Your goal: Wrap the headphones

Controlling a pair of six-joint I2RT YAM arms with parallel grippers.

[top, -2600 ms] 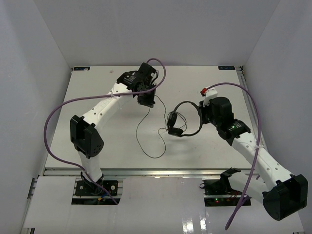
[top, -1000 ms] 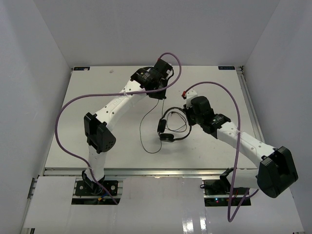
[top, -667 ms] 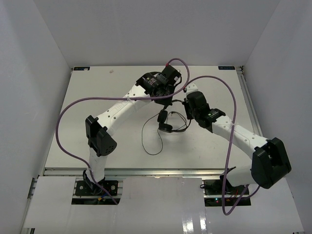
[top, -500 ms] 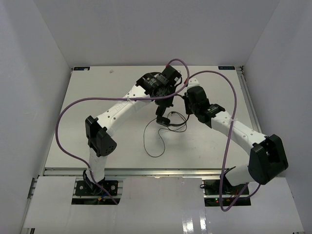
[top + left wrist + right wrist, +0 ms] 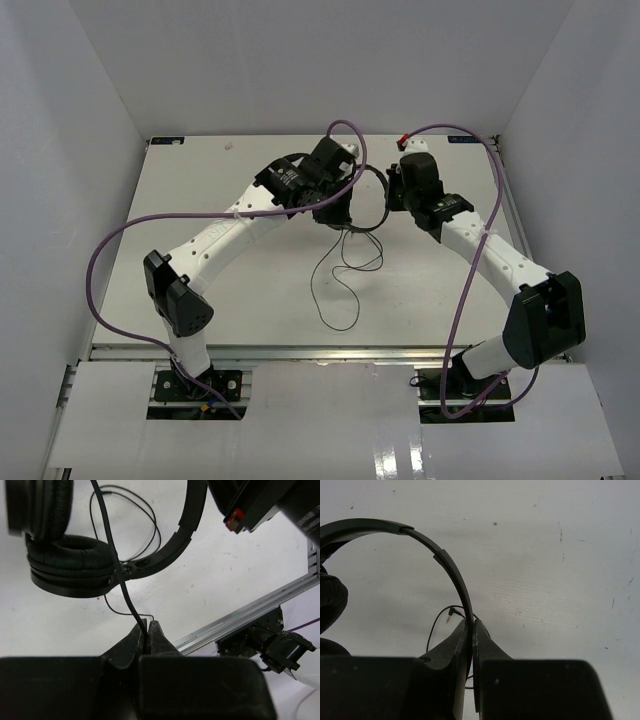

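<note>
- White table [image 5: 200,200]; plain white walls [image 5: 100,70] around.
- Headphones [image 5: 70,565] held up at rear centre.
- Left gripper [image 5: 148,635] clamped on cable [image 5: 116,565].
- Right gripper [image 5: 471,630] clamped on headband [image 5: 370,524].
- Purple robot cables [image 5: 150,219] loop alongside.

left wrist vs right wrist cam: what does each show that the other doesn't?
Left wrist only: left pincer shut on the thin cable, the table-edge rail, and part of the right arm's housing. Right wrist only: right pincer shut on the headband, and the cable's jack plug. Both: headband, cable, an earcup, the white table.
</note>
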